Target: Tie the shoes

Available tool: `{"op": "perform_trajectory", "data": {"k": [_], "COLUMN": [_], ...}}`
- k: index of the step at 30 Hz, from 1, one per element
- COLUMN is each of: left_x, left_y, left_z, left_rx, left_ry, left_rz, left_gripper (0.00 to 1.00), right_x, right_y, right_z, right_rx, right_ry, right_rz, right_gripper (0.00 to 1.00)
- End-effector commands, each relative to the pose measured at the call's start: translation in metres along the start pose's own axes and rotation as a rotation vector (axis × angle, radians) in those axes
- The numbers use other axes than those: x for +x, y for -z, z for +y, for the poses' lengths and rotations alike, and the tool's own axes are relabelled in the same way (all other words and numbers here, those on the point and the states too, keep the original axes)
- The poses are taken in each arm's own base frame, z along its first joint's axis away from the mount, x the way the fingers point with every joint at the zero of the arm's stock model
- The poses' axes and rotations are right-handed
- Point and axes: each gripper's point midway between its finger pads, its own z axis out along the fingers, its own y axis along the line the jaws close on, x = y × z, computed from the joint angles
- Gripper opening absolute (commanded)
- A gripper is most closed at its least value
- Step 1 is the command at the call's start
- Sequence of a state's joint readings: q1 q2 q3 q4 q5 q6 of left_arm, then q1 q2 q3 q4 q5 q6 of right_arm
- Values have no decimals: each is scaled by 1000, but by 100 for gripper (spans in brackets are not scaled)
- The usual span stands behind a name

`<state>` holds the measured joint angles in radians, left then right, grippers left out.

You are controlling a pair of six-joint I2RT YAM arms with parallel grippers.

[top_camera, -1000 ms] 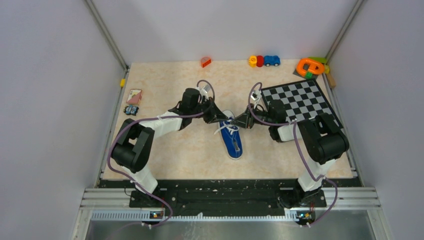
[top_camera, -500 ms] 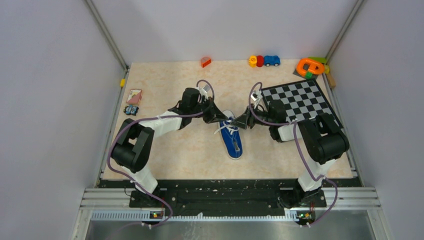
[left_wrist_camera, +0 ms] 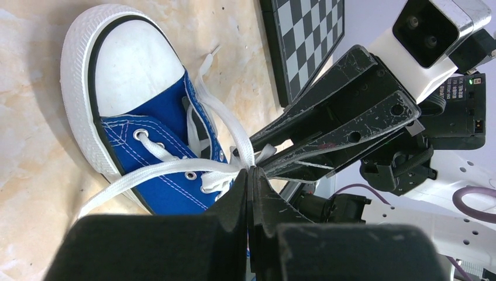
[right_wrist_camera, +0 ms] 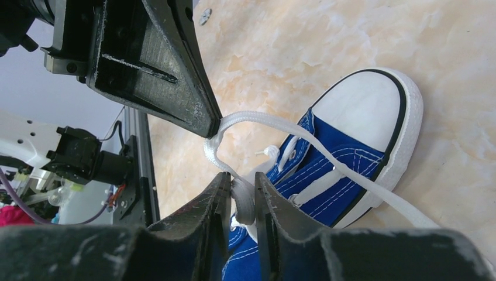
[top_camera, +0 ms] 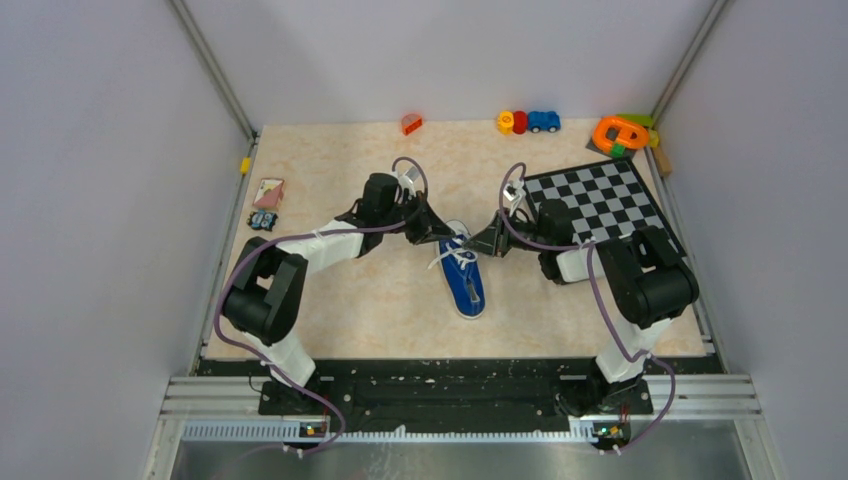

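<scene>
Working over a blue sneaker (top_camera: 466,285) lying near the middle of the table (top_camera: 360,310), toe pointing to 12 o'clock, heel to 6. Reaching in from 10 o'clock with the left gripper (top_camera: 441,234) and from 3 o'clock with the right gripper (top_camera: 486,243), tips nearly meeting above the toe end. Pressing the left jaws fully together on the white lace (left_wrist_camera: 175,171); squeezing the right jaws down to a narrow slit with only lace between them.

Judging from the loose strands, well under way: threading done through the eyelets and ends picked up, laces crossed and looping begun, but showing no finished bow, and leaving the finishing and pulling tight still to come.

Giving, from the top camera alone, the wider layout, including a checkerboard (top_camera: 600,205) at 2 o'clock from the sneaker and small toys (top_camera: 528,122) along the far edge, yet rendering the grips too small to read. Revealing, from the left wrist, the shut pinch and a long strand trailing off toward 8 o'clock. Catching, from the right wrist only, a short bend of lace running from the left fingertip down into the right slit.
</scene>
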<state>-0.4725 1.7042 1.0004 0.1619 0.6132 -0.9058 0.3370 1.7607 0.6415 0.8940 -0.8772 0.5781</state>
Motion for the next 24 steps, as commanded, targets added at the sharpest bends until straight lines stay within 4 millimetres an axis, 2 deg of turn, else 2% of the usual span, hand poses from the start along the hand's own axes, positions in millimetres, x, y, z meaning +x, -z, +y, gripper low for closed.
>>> {"op": "perform_trajectory", "data": {"k": [1, 6, 10, 18, 24], "left_x": [-6, 5, 17, 28, 42], "left_y": [5, 8, 6, 7, 1], "left_z": [-16, -17, -17, -22, -17], "left_rx": [55, 73, 81, 61, 27], "left_ry": [-56, -82, -111, -217, -200], "left_rz": [-16, -7, 5, -27, 14], "left_gripper": [0, 0, 0, 0, 0], "right_x": [-20, -21, -21, -23, -22], "right_y": [2, 1, 0, -1, -2], "right_z": [10, 11, 12, 9, 7], "right_rx": [-37, -49, -59, -41, -33], "right_ry": [50, 35, 26, 8, 4], "right_rz": [-49, -52, -54, -59, -57], "right_gripper": [21, 12, 1, 0, 0]}}
